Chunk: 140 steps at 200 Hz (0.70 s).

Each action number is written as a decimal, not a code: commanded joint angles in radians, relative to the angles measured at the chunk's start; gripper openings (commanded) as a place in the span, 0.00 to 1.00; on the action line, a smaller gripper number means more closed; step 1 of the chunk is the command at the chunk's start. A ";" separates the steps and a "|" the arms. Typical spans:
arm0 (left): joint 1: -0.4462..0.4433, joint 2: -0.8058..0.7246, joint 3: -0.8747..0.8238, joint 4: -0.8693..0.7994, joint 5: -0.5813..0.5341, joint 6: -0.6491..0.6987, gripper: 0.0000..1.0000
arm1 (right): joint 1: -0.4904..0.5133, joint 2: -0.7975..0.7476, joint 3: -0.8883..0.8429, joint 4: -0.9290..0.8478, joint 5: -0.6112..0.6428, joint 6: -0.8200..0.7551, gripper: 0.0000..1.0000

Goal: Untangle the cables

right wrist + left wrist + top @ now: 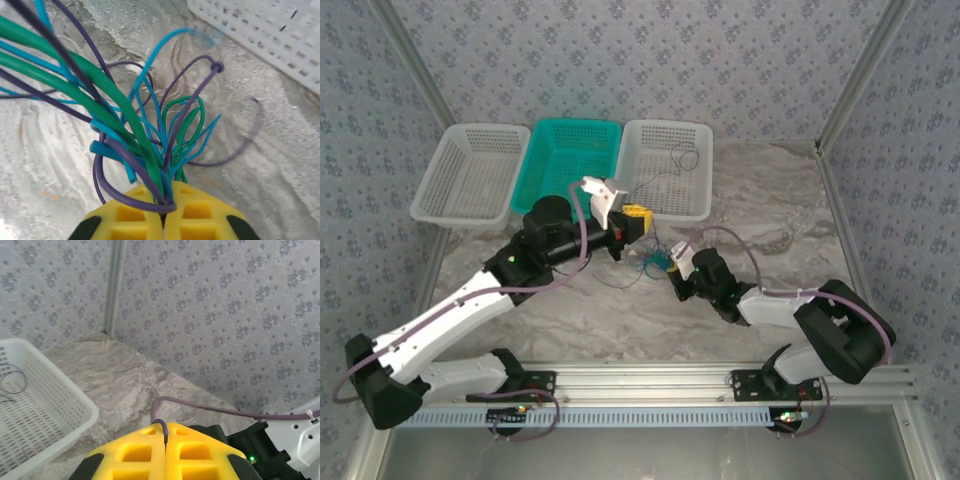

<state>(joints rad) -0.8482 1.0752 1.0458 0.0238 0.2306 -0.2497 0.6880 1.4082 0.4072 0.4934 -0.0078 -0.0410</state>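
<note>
The cables (150,125) are a knot of thin green, blue and purple wires. My right gripper (164,201) is shut on the knot's base, and the strands fan out above its yellow fingers (200,212). From above, the tangle (655,262) lies on the marble table between both grippers, with the right gripper (672,268) at its right side. My left gripper (165,427) is shut on a single thin dark purple cable (162,424) that loops over its fingertips. In the top view the left gripper (642,222) sits just up and left of the tangle.
Three baskets line the back: a white one (470,175), a teal one (570,165) and a white one (665,165) with a thin dark cable (685,158) inside. That basket's rim (75,400) is behind my left gripper. A thick purple arm cable (225,411) crosses the table.
</note>
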 commanded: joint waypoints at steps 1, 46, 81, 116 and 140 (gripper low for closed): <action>0.047 -0.082 0.002 -0.024 -0.091 0.013 0.00 | -0.016 -0.001 0.015 -0.005 0.099 0.035 0.00; 0.282 -0.187 -0.017 -0.165 -0.143 -0.115 0.00 | -0.049 -0.059 -0.019 -0.085 0.171 0.161 0.00; 0.527 -0.279 -0.036 -0.238 -0.092 -0.160 0.00 | -0.094 -0.091 -0.042 -0.159 0.206 0.270 0.00; 0.779 -0.284 0.009 -0.345 -0.003 -0.200 0.00 | -0.168 -0.127 -0.043 -0.270 0.264 0.387 0.00; 0.943 -0.284 -0.008 -0.353 0.067 -0.271 0.00 | -0.219 -0.173 -0.041 -0.330 0.289 0.502 0.00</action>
<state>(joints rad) -0.0635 0.8307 0.9787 -0.3862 0.2974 -0.4370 0.5468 1.2625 0.4042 0.3897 0.1337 0.2859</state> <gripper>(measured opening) 0.057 0.051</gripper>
